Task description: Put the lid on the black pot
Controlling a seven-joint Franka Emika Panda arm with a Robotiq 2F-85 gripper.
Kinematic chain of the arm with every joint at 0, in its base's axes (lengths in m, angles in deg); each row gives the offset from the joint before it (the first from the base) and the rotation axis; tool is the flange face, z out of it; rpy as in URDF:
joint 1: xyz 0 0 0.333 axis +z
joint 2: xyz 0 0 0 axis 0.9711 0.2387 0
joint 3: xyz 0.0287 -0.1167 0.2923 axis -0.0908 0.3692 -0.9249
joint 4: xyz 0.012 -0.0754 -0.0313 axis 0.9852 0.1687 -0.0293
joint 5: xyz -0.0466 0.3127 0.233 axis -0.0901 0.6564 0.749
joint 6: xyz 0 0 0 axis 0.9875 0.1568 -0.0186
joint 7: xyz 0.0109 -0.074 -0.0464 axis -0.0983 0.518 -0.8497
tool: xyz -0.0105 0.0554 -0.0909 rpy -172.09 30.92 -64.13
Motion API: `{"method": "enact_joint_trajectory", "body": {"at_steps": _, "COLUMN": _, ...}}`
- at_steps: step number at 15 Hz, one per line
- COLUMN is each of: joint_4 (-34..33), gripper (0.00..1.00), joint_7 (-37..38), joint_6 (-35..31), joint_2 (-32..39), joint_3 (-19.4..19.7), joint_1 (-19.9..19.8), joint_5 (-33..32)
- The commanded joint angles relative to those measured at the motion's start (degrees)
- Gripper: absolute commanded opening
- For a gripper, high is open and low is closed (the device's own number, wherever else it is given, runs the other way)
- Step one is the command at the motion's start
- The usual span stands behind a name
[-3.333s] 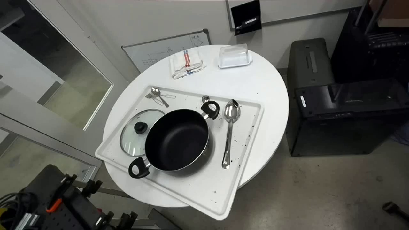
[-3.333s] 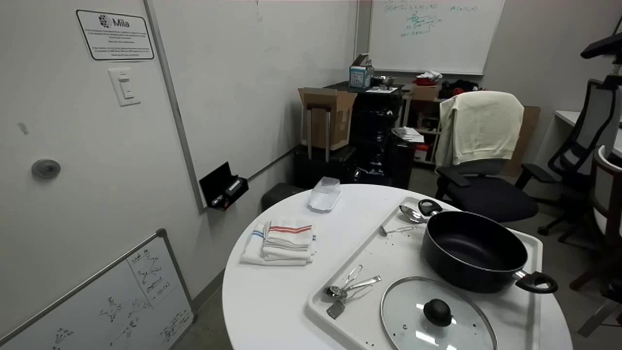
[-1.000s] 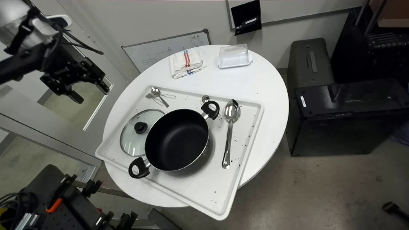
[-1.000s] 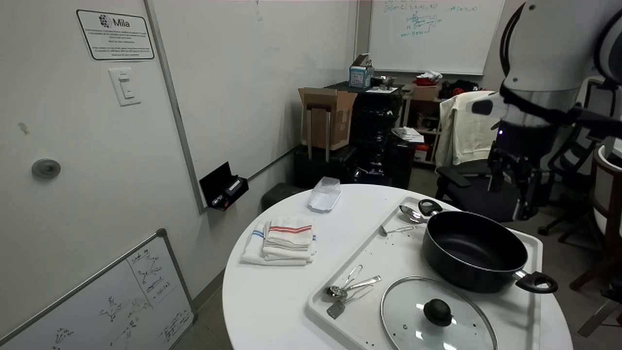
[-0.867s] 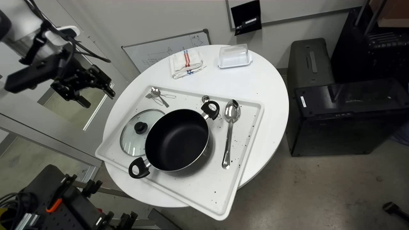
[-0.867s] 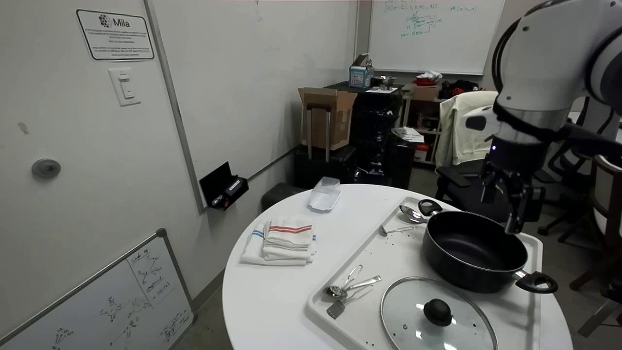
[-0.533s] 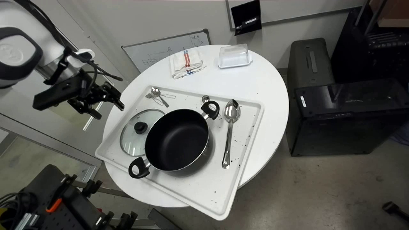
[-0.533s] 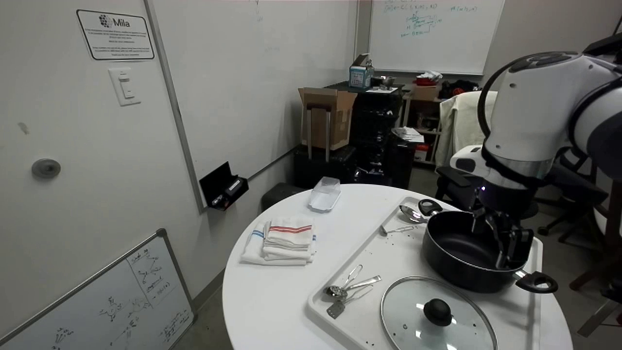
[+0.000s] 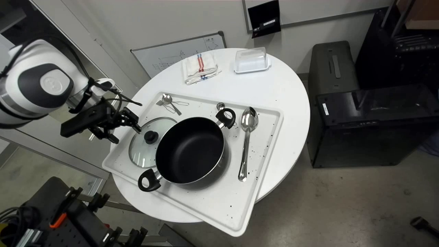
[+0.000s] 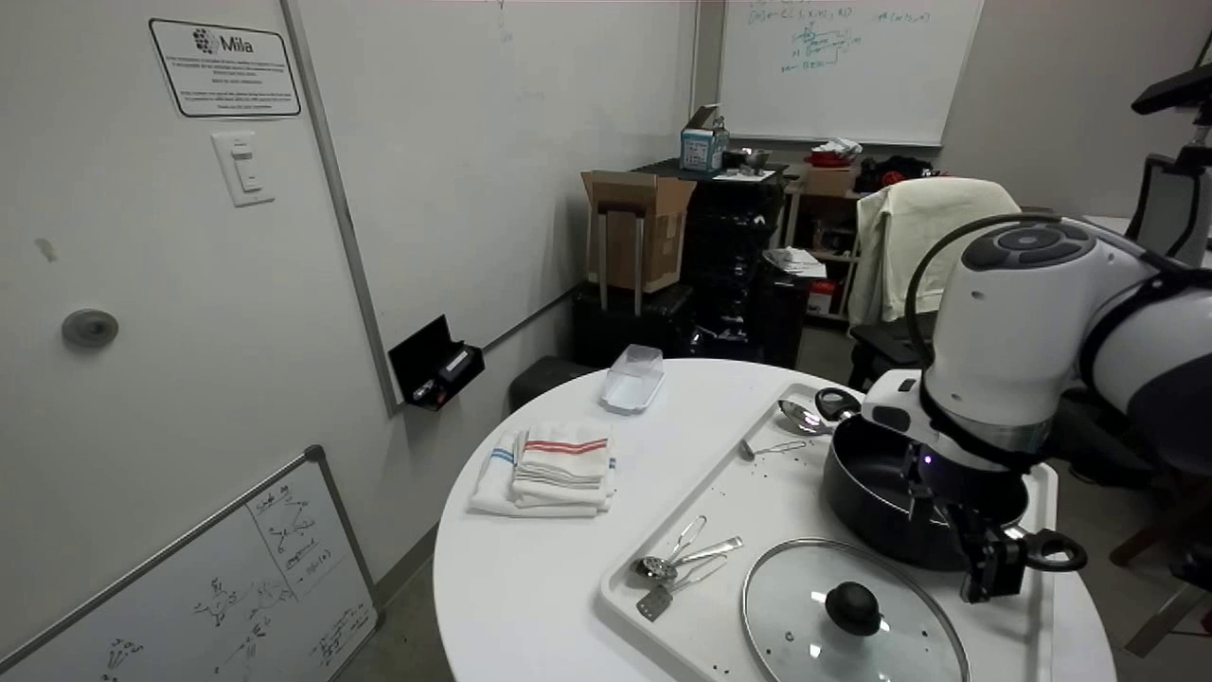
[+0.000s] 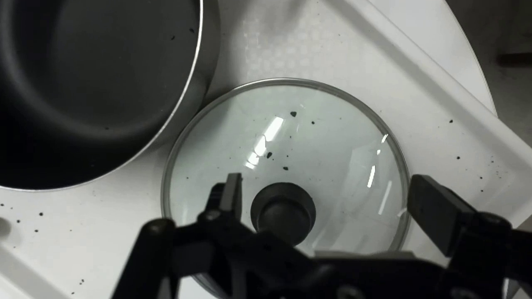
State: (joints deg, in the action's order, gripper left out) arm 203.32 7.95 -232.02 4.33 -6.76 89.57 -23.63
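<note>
Lid [image 11: 286, 139] flat on tray [image 9: 212, 206], knob [image 11: 284, 211] up, just beside pot [image 9: 190, 151] — touching or not, cannot tell. Pot upright on same tray, mouth up. Gripper [image 11: 330, 199] near lid, pointing down, fingers [image 11: 434, 214] spread wide, apart from knob; in wrist view knob shows between them, nearer one. Spoon [image 9: 246, 140] on tray, across pot from lid. Small utensils [image 9: 167, 99] near tray corner. Tray on round table [image 9: 286, 82], corner overhanging — towels [image 9: 200, 67] and clear-topped dish [image 9: 252, 61] on table too, beyond tray.
</note>
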Motion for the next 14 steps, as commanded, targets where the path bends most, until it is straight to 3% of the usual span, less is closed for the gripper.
{"method": "enact_joint_trajectory", "body": {"at_steps": 1, "joint_4": -4.1, "gripper": 1.00, "joint_7": 3.2, "joint_6": -2.0, "joint_2": 6.1, "joint_3": 3.0, "joint_1": 3.8, "joint_5": -3.0}}
{"method": "enact_joint_trajectory", "body": {"at_steps": 14, "joint_4": -16.7, "gripper": 1.00, "joint_7": 3.0, "joint_6": -0.8, "joint_2": 18.5, "joint_3": 3.5, "joint_1": 5.8, "joint_5": -0.4}}
